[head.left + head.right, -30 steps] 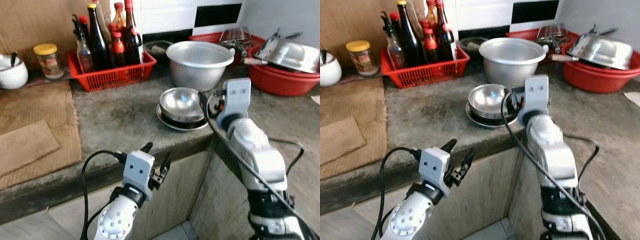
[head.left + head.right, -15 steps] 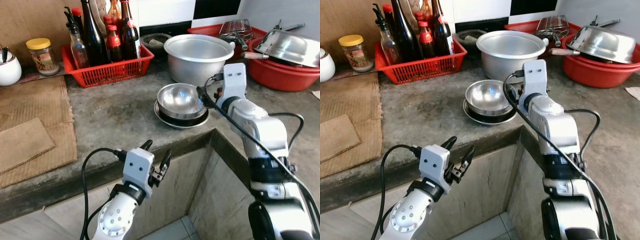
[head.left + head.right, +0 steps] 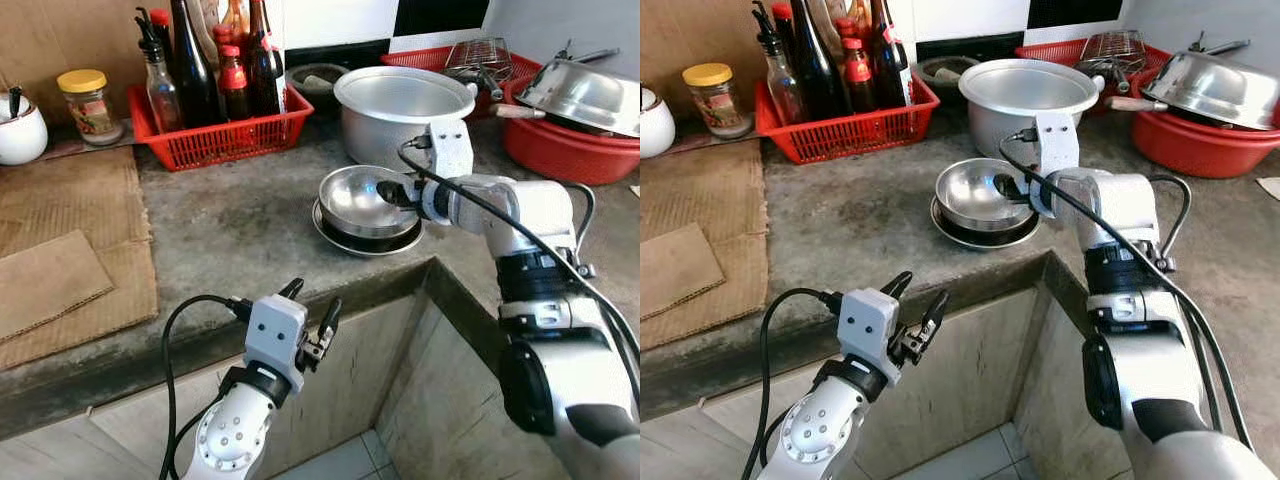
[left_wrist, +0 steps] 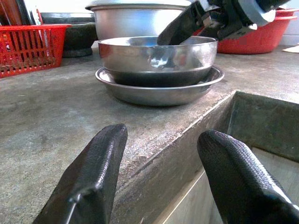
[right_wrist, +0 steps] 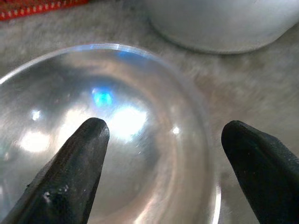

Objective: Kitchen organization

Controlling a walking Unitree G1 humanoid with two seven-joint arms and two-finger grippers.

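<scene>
bowl [image 3: 362,196]: steel, stacked on plate [image 3: 340,235] near counter corner
right gripper [image 5: 163,154]: spread wide, straddling the rim
left gripper [image 3: 308,322]: open, idle
handling: likely light, rigid, slippery; pinch rim

Head eyes look down on the counter [image 3: 250,220]; both wrist views closely share the steel bowl [image 4: 156,53].
</scene>
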